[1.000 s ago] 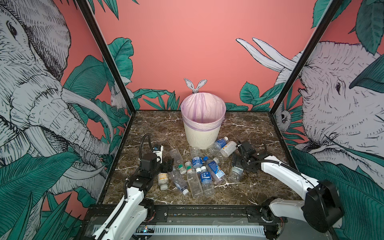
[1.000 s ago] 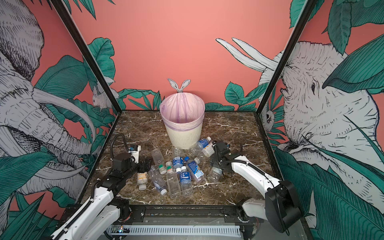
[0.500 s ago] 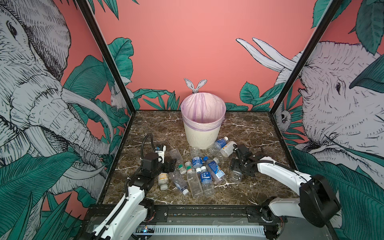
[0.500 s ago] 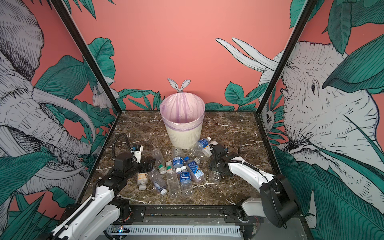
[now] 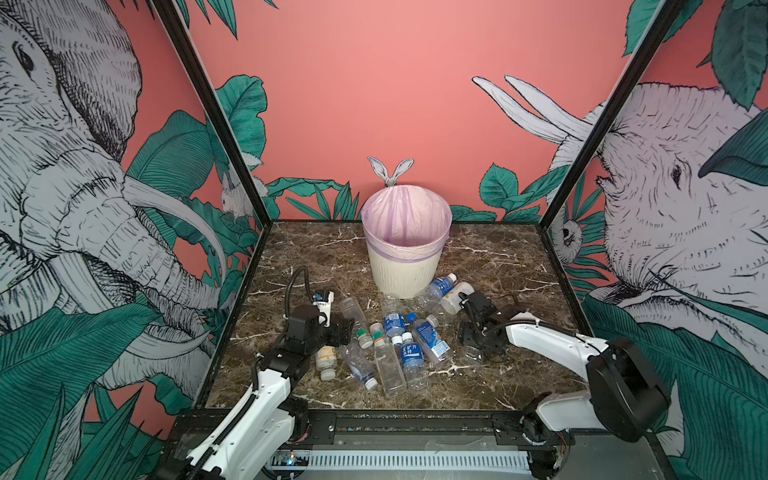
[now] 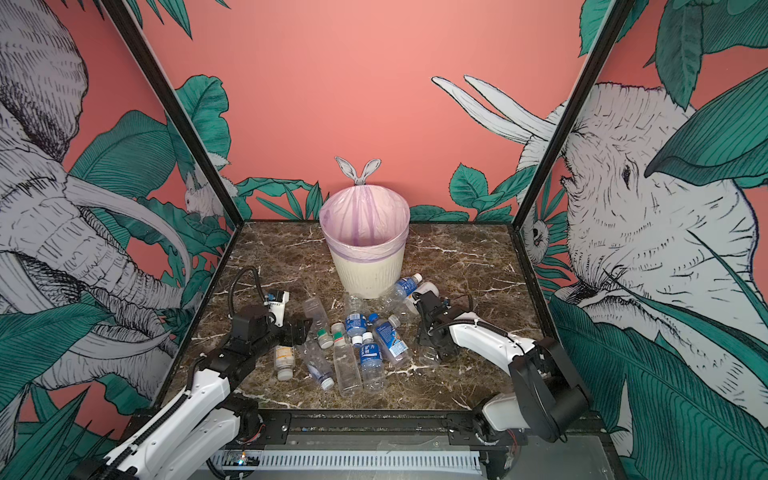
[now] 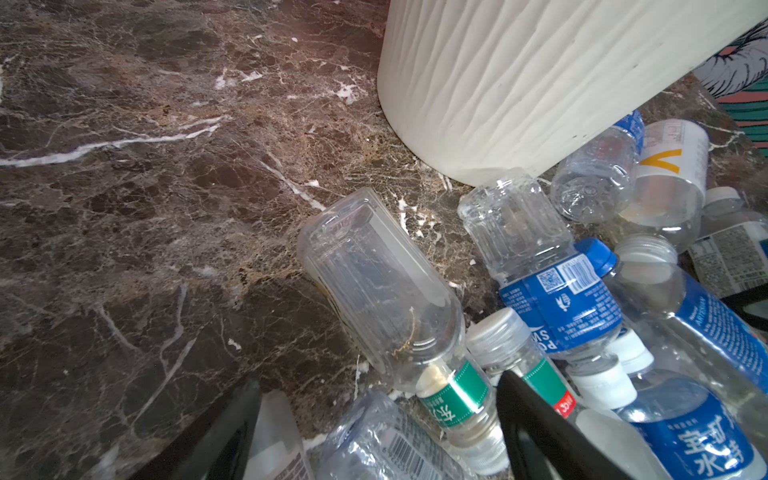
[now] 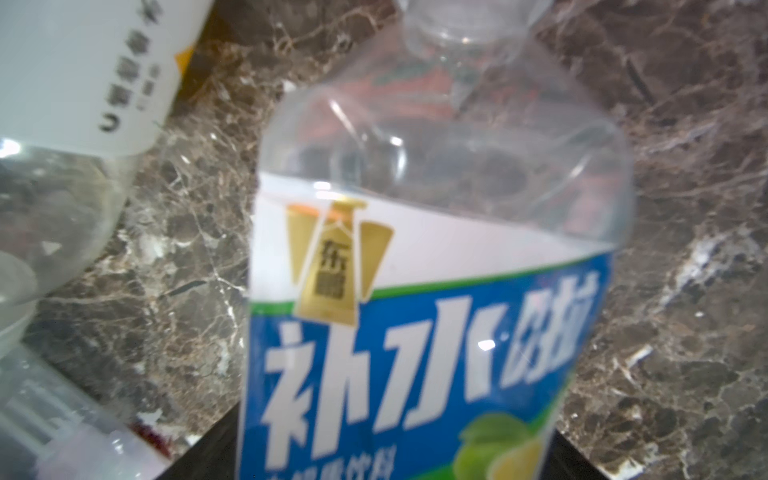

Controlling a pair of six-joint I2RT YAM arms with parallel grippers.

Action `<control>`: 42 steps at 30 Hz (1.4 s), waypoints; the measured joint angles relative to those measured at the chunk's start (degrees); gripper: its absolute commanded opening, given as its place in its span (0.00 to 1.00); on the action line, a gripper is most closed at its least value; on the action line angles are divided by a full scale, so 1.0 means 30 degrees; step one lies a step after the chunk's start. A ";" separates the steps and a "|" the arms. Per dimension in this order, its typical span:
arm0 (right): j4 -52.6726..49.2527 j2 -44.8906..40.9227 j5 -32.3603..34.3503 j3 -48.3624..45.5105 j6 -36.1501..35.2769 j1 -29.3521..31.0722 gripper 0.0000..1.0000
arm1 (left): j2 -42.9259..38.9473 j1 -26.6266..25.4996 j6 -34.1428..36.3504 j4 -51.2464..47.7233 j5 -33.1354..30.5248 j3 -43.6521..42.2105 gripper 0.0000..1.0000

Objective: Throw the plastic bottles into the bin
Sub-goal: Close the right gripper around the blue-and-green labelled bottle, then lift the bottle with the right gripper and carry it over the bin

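Several plastic bottles (image 5: pixel 411 353) lie in a heap on the marble floor in front of the bin (image 5: pixel 405 266), which stands upright with its lilac liner. My right gripper (image 5: pixel 473 338) is down at the heap's right edge, jaws against both sides of a clear bottle (image 8: pixel 436 270) with a blue-and-white label; that bottle (image 6: pixel 428 355) still rests on the floor. My left gripper (image 5: pixel 347 328) hovers open at the heap's left side. Between its fingers (image 7: pixel 540 436) lie a crumpled clear bottle (image 7: pixel 374 440) and a green-labelled one (image 7: pixel 453 399).
Two more bottles, one blue-labelled (image 5: pixel 440 286) and one white with a yellow mark (image 5: pixel 455 297), lie against the bin's right foot. A white-capped jar-like bottle (image 5: pixel 326 361) lies beside the left arm. Black frame posts and printed walls enclose the floor (image 5: pixel 519 257).
My right gripper has come down and toward the front, onto the blue-and-white bottle, and its jaws have narrowed around it. The left gripper has barely shifted.
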 measured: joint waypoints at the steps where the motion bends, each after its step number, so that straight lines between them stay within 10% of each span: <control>1: 0.0022 0.0117 0.0036 0.0000 -0.0051 0.0080 0.80 | 0.0022 -0.0007 0.0029 0.0007 -0.0015 0.0000 0.90; 12: 0.0058 -0.0750 0.1093 -0.0634 -0.0423 0.0663 0.63 | 0.0284 -0.0189 0.0117 0.0036 -0.0160 0.0000 0.89; 29: 0.2667 -1.3296 0.4029 -0.5450 -0.3402 0.2871 0.54 | 0.0495 -0.0277 0.0124 0.0168 -0.0481 0.0000 0.89; 42: 0.2616 -1.4717 0.4954 -0.0182 -0.7184 0.3818 0.53 | 0.0495 -0.0386 0.0124 0.0262 -0.0495 0.0000 0.89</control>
